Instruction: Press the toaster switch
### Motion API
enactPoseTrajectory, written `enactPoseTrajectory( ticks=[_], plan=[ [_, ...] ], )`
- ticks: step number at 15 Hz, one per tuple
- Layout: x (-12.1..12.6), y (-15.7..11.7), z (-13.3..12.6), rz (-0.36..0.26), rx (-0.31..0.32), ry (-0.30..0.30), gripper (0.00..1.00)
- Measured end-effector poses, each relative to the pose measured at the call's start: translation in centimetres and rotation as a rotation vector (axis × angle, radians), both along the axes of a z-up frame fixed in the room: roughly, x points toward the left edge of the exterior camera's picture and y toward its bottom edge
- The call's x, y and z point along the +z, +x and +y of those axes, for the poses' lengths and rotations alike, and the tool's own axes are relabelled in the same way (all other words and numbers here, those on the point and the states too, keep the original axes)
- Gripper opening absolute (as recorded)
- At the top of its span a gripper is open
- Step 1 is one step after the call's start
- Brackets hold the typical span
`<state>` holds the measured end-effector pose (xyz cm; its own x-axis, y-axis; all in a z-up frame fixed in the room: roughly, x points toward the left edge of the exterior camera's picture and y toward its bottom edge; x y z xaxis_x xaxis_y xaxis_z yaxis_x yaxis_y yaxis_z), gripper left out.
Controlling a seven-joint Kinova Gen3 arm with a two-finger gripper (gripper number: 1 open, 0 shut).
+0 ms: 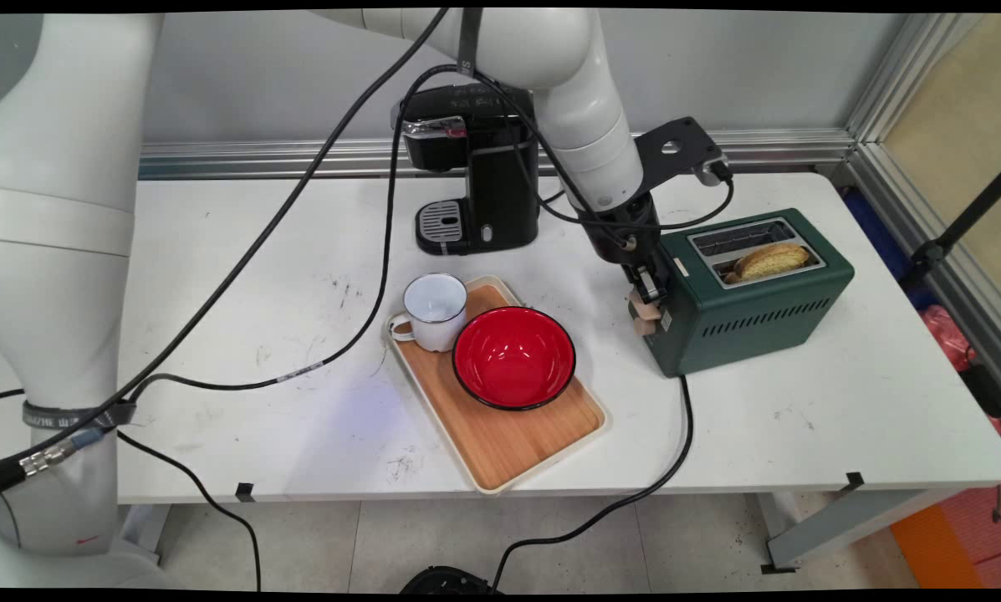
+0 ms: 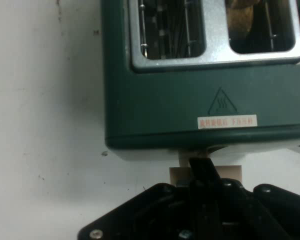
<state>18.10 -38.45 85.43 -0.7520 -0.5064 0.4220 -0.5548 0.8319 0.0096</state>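
One dark green two-slot metal toaster [image 1: 751, 293] stands on the right of the white worktop [image 1: 801, 418], its long axis slanting away to the right, a browned slice of bread [image 1: 769, 259] in its nearer slot. The black hand [image 1: 649, 303] points straight down at the toaster's left end face, fingers pressed together on the pale beige lever knob [image 2: 205, 172] there. Left of it lie a wooden tray [image 1: 508, 435], red bowl [image 1: 513, 357] and white mug [image 1: 433, 311].
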Motion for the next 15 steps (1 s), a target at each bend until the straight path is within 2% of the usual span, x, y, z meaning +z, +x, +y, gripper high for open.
enactPoseTrajectory(
  ticks=[15],
  plan=[
    [-0.45, 0.25, 0.47, -0.031, -0.045, -0.042, 0.0]
  ],
)
